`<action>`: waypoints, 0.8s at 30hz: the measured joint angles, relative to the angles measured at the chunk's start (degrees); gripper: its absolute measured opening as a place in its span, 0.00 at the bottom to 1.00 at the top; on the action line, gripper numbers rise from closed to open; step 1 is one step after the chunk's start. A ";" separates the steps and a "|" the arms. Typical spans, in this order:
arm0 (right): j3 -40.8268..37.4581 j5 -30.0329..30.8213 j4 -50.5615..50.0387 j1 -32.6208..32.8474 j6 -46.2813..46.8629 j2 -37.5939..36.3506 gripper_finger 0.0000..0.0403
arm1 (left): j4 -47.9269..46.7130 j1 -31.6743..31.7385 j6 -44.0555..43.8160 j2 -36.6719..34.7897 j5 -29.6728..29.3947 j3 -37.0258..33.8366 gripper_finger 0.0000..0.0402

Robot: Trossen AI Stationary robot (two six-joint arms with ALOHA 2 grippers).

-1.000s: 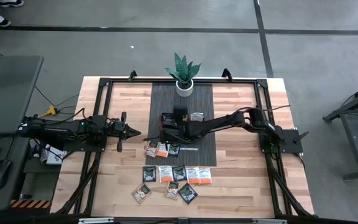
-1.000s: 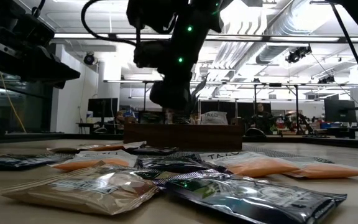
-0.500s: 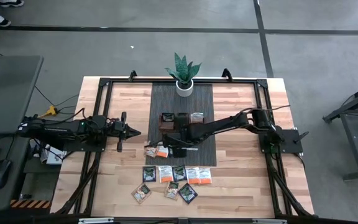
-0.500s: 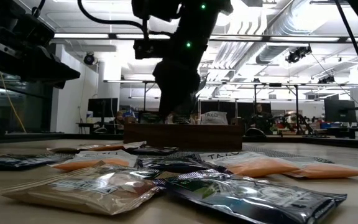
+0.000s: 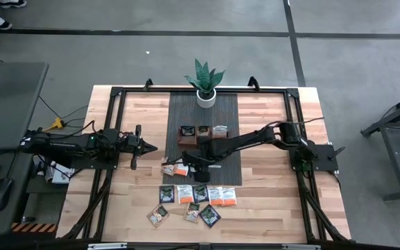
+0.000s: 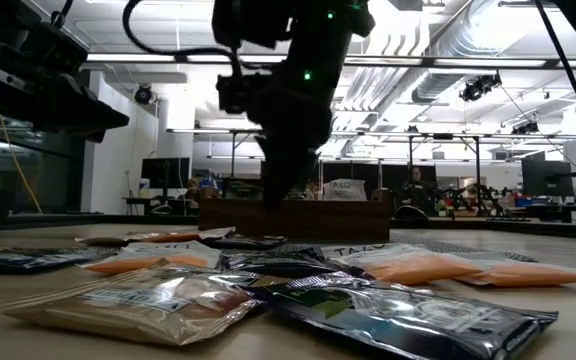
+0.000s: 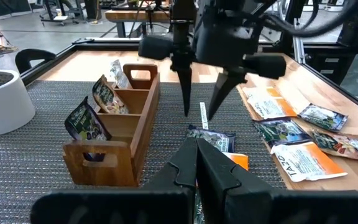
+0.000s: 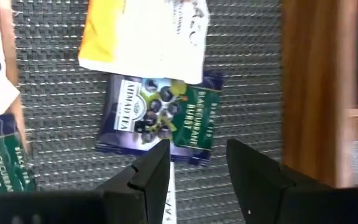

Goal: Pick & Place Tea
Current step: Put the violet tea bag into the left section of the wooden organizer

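While I watch from the overhead camera, my right end effector hangs with its fingers spread and nothing between them, just above a dark blackcurrant tea packet lying flat on the grey mat, close beside the wooden tray. My left end effector waits clenched and empty at the worktop's left side, well apart from the work. I judge the task only begun: the tray holds three packets, one standing in each compartment, while most of the tea remains outside. A small cluster sits at the mat's near edge, partly overlapping, with an orange-and-white packet touching the dark one. Farther toward the front, a larger group of packets lies spread on the bare wood, untouched. My next step, I reckon, is lowering onto that dark packet; its flatness could make pinching awkward.
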 joint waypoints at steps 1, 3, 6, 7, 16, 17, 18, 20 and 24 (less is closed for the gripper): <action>-0.02 0.01 -0.04 0.00 0.25 0.19 0.38 | 0.00 0.01 0.00 0.00 0.00 0.00 0.00; -0.02 1.04 0.14 -0.02 0.37 0.81 0.39 | 0.00 0.01 0.00 -0.02 0.01 0.01 0.00; -0.02 2.22 -0.03 -0.11 1.33 1.26 0.40 | 0.00 0.01 0.00 -0.02 0.02 -0.01 0.00; 0.00 2.68 0.15 -0.15 1.51 1.39 0.40 | 0.00 -0.01 0.00 -0.02 0.00 -0.01 0.00; 0.00 2.93 0.33 -0.76 1.81 2.54 0.46 | 0.00 0.00 0.00 0.00 0.02 0.00 0.00; 0.00 2.56 0.20 -0.78 1.92 2.70 0.47 | 0.00 0.01 0.00 -0.02 0.02 -0.01 0.00; -0.02 2.31 0.05 -0.83 2.15 2.79 0.47 | 0.00 -0.01 0.00 -0.02 0.02 0.01 0.00; -0.03 2.43 0.13 -0.83 2.32 2.89 0.48 | 0.00 0.01 0.00 -0.02 0.00 -0.01 0.00; 0.00 2.70 0.01 -1.14 3.08 3.45 0.48 | 0.00 0.01 0.00 -0.02 0.00 -0.01 0.00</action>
